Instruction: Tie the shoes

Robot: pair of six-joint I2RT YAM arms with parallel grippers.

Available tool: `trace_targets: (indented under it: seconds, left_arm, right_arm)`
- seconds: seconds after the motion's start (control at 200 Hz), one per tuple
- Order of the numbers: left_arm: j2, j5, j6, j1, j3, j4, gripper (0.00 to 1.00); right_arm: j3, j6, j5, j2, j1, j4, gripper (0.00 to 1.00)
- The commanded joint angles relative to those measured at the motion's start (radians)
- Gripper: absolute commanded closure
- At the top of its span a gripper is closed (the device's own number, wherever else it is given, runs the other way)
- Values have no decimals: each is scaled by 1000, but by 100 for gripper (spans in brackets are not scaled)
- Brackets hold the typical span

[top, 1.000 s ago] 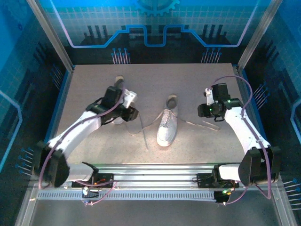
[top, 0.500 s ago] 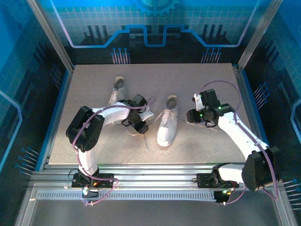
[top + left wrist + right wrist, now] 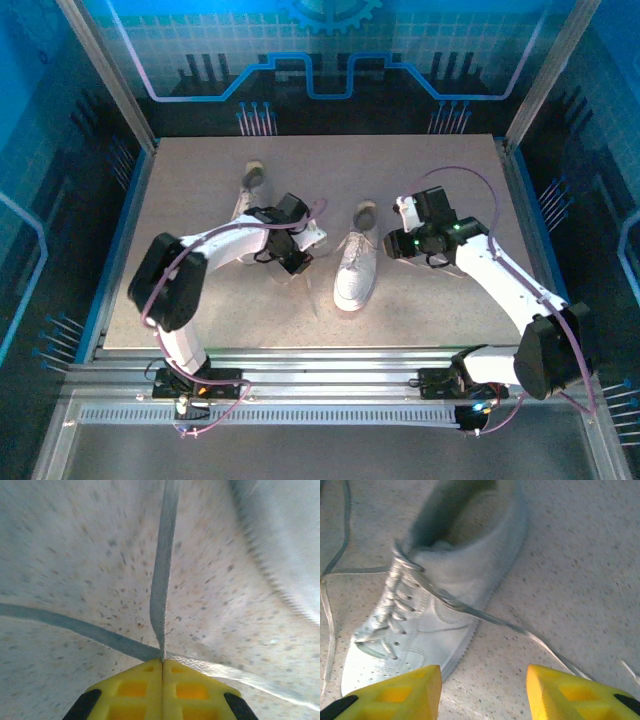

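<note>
Pincers: left pincer [image 3: 162,664] pressed together, pinching white lace [image 3: 161,580] that runs straight ahead from its tips | right pincer [image 3: 484,687] spread, holding nothing; free lace end [image 3: 520,629] slants just ahead, toward its right finger | middle sneaker [image 3: 445,590] ahead-left, toe nearest, heel away | second sneaker [image 3: 247,190] beyond left pincer | judgement: right arm nearer free end

Speckled tabletop [image 3: 430,310] sitting w/ blue panel [image 3: 330,40] standing behind it, metal rail [image 3: 330,362] running along its near edge.
</note>
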Motion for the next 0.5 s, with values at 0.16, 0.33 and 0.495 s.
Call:
trace_targets:
  seconds: [0.16,0.33,0.495]
  left_arm:
    - [-180,168,-47,54,36,26,100]
    - [-195,242,-82,94,26,65,100]
    - [-220,272,-92,120,3,81,100]
  right_arm:
    - [44,-161,-78,45,110,198,52]
    - [36,-305,-140,124,161,347,49]
    - [52,-483,-110,231,234,446,46]
